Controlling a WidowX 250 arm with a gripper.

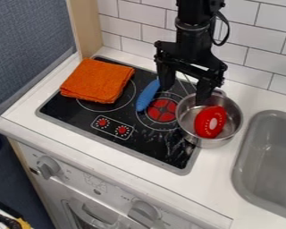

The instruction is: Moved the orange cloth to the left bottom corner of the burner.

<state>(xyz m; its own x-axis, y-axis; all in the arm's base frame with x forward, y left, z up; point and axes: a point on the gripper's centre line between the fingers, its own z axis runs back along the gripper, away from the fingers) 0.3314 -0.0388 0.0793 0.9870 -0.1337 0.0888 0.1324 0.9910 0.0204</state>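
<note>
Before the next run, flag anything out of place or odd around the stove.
The metal pot straddles the right edge of the stovetop, not fully on it. Pale streaks, perhaps smudges or wear, show beside the pot. The orange cloth partly covers the left burner, an odd spot for fabric.

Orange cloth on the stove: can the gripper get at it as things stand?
Probably yes: the gripper looks open, nothing lies on the orange cloth, and only a blue object lies between them.
</note>
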